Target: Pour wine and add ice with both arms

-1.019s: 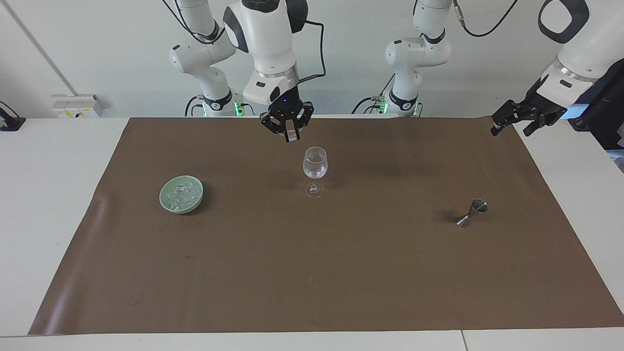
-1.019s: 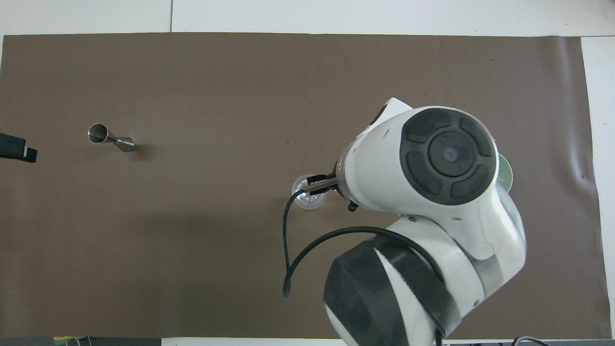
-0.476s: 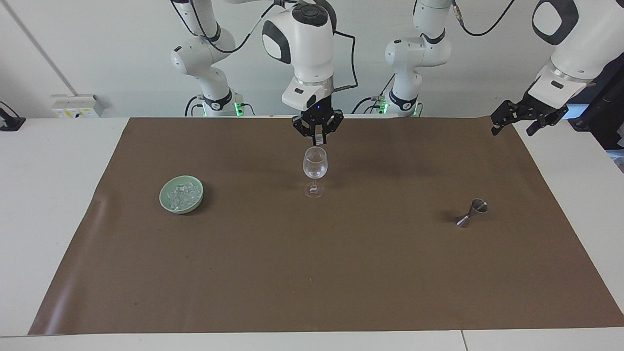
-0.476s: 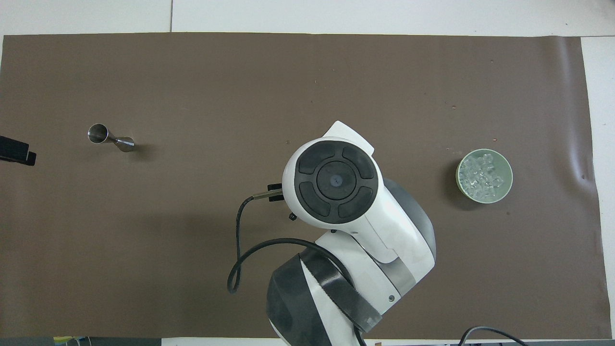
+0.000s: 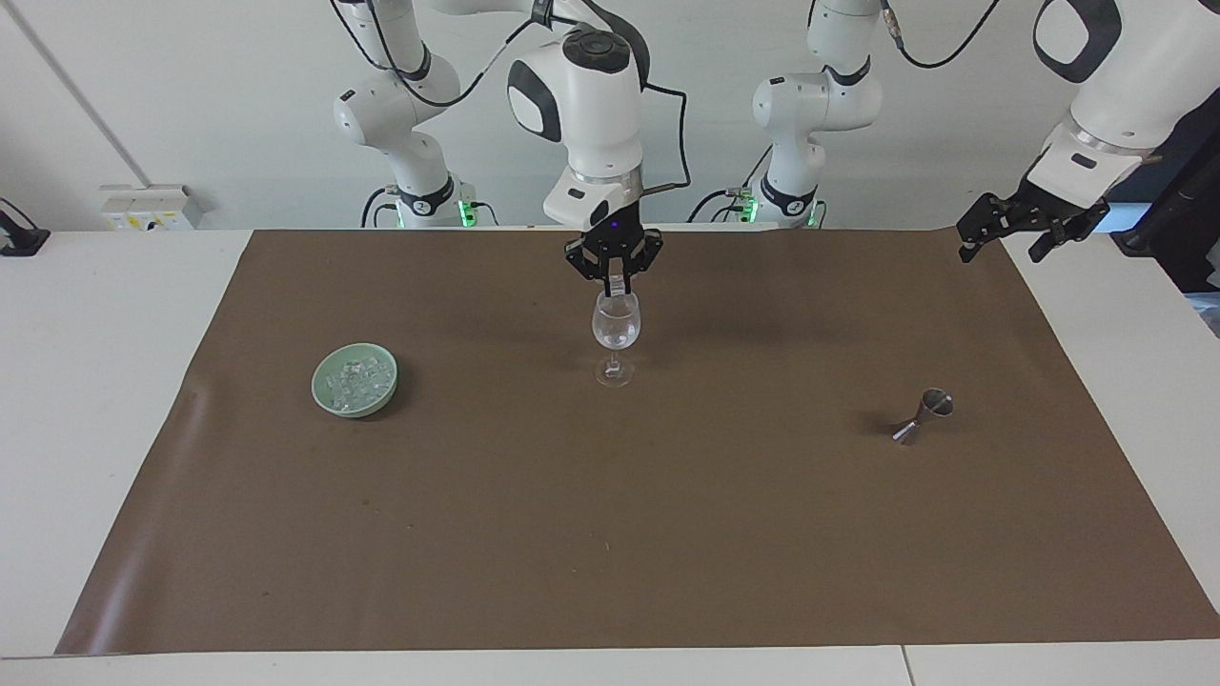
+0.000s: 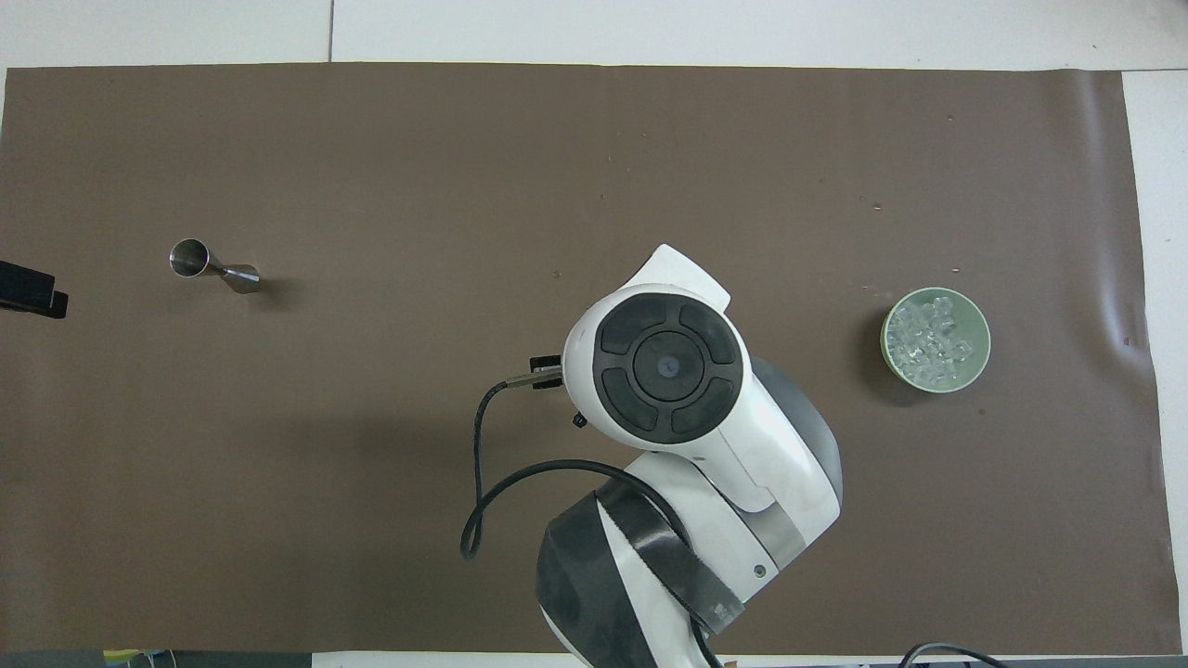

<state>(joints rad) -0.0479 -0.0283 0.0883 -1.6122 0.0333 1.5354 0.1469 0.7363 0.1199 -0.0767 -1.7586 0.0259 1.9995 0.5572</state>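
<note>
Since a second earlier the right gripper [image 5: 616,283], pinching an ice cube [image 5: 617,286], had moved directly over the upright wine glass [image 5: 616,324]; the left gripper [image 5: 1010,229] waited spread.

A plain matte brown mat [image 5: 610,534] covers the white worktop [image 5: 95,381]. The bowl [image 5: 355,380] is pale green, holding clear, colourless ice [image 5: 356,379]. The wine glass [image 5: 616,333] is transparent. The jigger [image 5: 923,415] is shiny silver. The arms [image 5: 586,105] are white with black bands; each hand [image 5: 615,283] is black.
</note>
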